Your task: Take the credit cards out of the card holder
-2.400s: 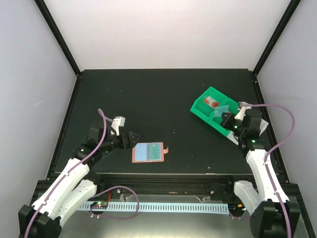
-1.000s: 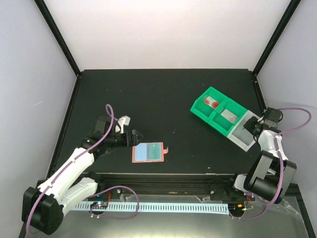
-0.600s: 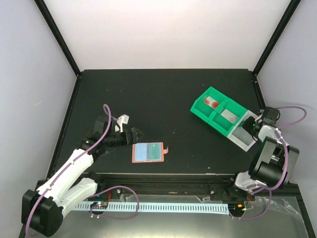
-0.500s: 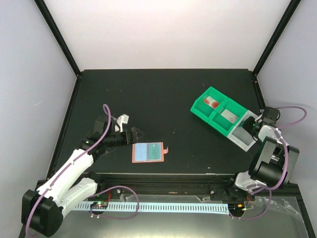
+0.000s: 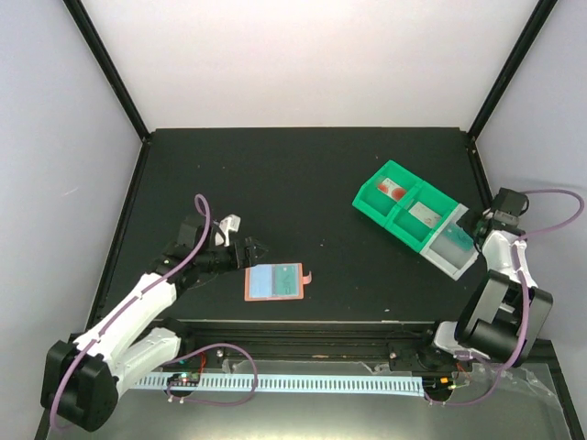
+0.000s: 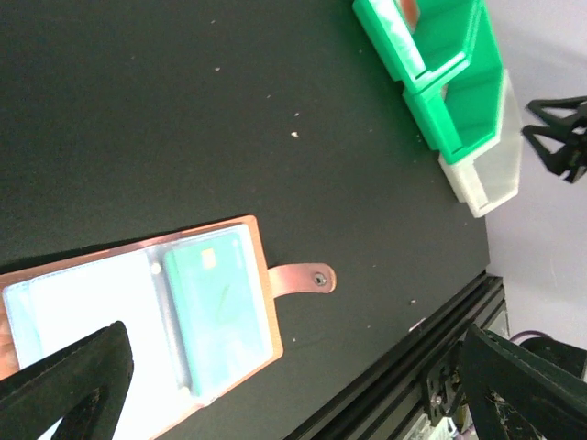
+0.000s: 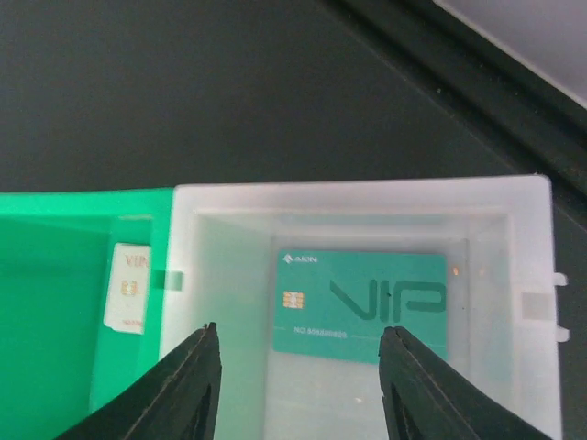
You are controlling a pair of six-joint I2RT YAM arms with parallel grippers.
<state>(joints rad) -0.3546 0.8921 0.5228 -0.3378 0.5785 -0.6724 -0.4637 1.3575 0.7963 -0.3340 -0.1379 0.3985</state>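
The salmon-pink card holder (image 5: 273, 281) lies unfolded near the table's front edge, its snap tab (image 6: 303, 278) pointing right. A light blue card (image 5: 265, 281) and a teal card (image 6: 215, 316) sit in its sleeves. My left gripper (image 5: 249, 249) hovers open just left of and above the card holder (image 6: 138, 312), nothing between its fingers. My right gripper (image 7: 300, 330) stands open above the clear bin (image 7: 358, 197). A teal VIP card (image 7: 359, 302) lies flat on that bin's floor, free of the fingers.
A green compartment bin (image 5: 399, 209) joins the clear bin (image 5: 449, 246) at the right. It holds a red-and-white card (image 5: 392, 190) and a pale card (image 7: 127, 286). The table's right edge runs just past the clear bin.
My right gripper's jaws have gone from shut to open, and the teal VIP card now lies in the clear bin. The left arm has hardly shifted.
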